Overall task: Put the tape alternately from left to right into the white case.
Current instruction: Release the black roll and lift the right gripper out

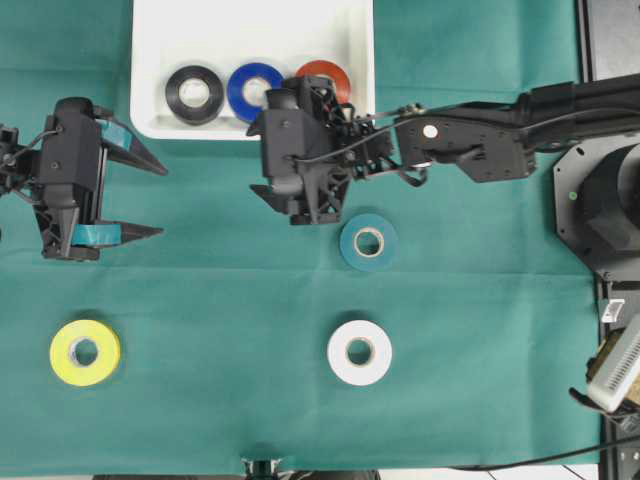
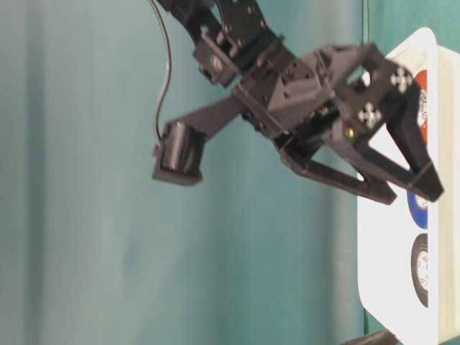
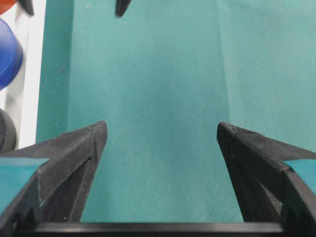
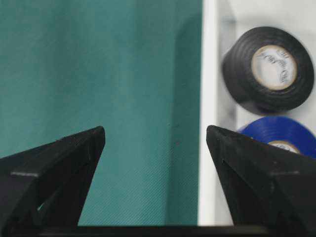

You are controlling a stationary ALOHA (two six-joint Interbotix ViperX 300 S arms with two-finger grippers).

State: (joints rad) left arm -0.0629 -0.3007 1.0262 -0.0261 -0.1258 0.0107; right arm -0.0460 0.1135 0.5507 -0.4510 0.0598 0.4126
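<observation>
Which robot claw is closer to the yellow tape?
The left claw is closer. It hangs open above the cloth, up and a little right of the yellow tape. The right claw, also open, sits far off by the white case.

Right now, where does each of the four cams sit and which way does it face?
Overhead: above the table, looking straight down; both arms, white case, green cloth, six tape rolls.
Table-level: low, image turned sideways; right gripper open beside the case.
Left wrist: behind the open left gripper, facing across the cloth.
Right wrist: behind the open right gripper, facing the case edge.
Shared: both wrist views show the black roll and blue roll.
</observation>
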